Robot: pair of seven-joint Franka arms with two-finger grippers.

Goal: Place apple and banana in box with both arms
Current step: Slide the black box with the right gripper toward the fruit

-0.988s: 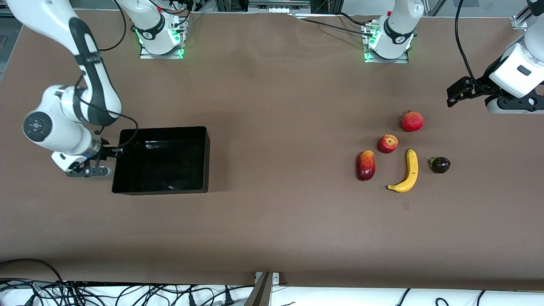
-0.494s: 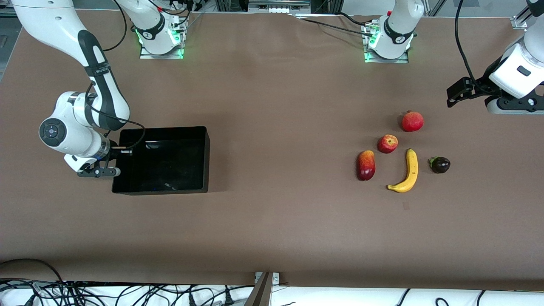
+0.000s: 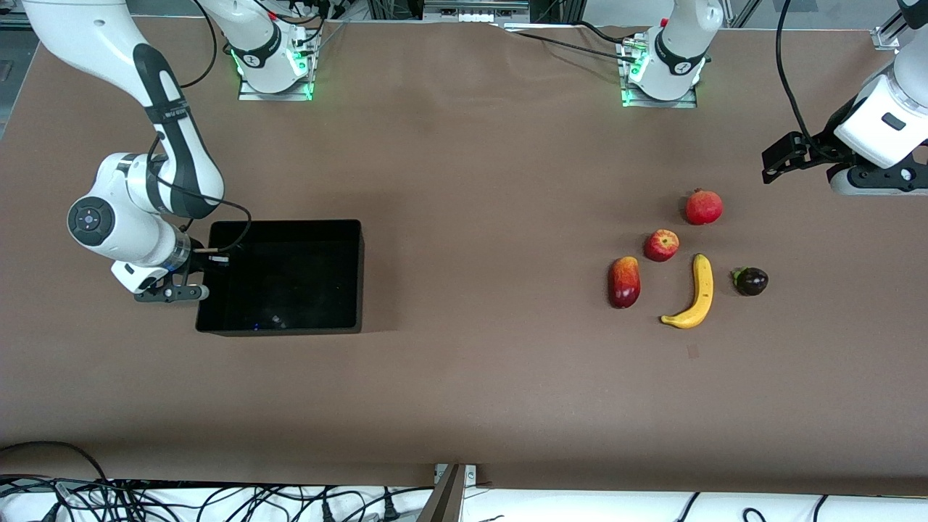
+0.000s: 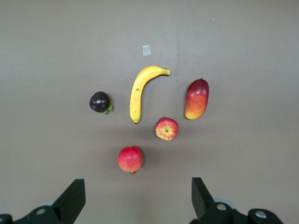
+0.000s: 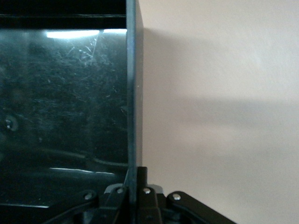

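Box wall clamped in my right gripper [image 3: 197, 270].
My right gripper pinches the box [image 3: 348, 275] end wall at the right arm's end of the surface [image 3: 464, 377]. My left gripper [image 4: 135, 205] hangs wide open above the fruit, waiting. Banana [image 3: 694, 293] lies lengthwise toward the front camera, beside the apple [image 3: 661, 245].

Left gripper [image 4: 135, 205] fingertips in view

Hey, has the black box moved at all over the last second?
Yes. The box, its wall gripped by the right pincer, has slid a little toward the left arm's end of the table, judged against the right arm's base.
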